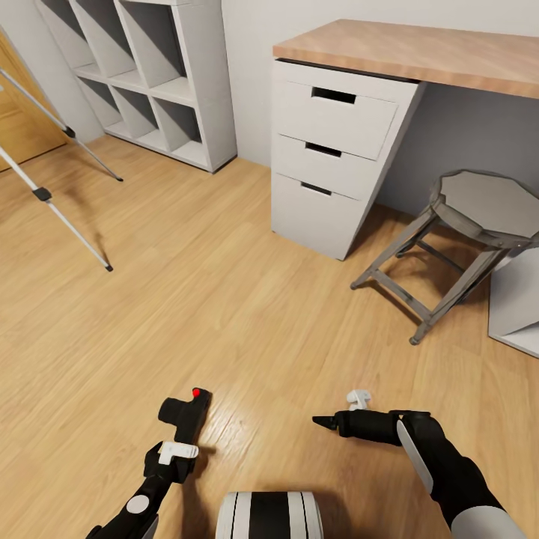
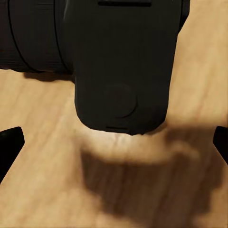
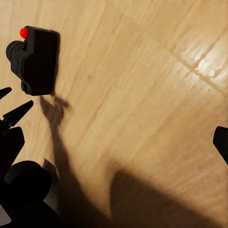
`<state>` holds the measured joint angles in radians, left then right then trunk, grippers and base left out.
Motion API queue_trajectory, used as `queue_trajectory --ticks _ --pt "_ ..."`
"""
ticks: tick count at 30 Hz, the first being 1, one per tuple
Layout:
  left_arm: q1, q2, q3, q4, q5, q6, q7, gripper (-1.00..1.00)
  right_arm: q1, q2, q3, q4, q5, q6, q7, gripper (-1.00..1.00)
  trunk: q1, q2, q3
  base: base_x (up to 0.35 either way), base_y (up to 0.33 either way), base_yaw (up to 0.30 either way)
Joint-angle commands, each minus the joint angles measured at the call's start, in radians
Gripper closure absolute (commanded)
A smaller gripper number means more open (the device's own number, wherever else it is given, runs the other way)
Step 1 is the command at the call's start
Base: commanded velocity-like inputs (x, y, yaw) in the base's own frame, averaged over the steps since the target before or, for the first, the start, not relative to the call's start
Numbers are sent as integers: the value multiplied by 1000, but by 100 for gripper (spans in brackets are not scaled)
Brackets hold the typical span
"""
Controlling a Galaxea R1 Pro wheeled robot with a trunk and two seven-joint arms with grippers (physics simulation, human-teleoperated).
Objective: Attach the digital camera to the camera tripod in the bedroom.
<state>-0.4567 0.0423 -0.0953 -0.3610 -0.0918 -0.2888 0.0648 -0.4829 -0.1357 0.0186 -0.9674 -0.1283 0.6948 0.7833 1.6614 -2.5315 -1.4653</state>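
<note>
Silver camera tripod (image 1: 52,161) cropped, head unseen.

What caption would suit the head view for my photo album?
Left tool at the digital camera above a wood floor, camera tripod legs waiting far left near the white shelves.

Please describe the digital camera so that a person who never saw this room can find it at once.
Start at the white drawer unit under the wooden desk, then look across the plank floor toward the robot. The digital camera sits just ahead of the left gripper. It is small, black and boxy, with a bright red dot on top.
</note>
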Motion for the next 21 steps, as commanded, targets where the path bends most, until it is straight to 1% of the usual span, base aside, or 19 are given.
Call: queue_trajectory --ticks 1,8,15,21 --pt "0 1 -4 1 -10 -3 7 -100 0 -1 2 0 -10 8 -4 -100 0 0 -1 60 0 0" --pt "0 1 -4 1 -13 -3 7 -100 0 -1 3 0 -10 7 -3 -100 0 0 -1 151 0 0" --pt "0 1 -4 0 -13 -3 7 -100 0 0 3 0 -10 7 -4 -100 0 0 -1 24 0 0" --pt "0 1 -4 7 -2 -3 7 -100 0 1 3 0 -11 6 -5 -100 0 0 -1 1 0 0"
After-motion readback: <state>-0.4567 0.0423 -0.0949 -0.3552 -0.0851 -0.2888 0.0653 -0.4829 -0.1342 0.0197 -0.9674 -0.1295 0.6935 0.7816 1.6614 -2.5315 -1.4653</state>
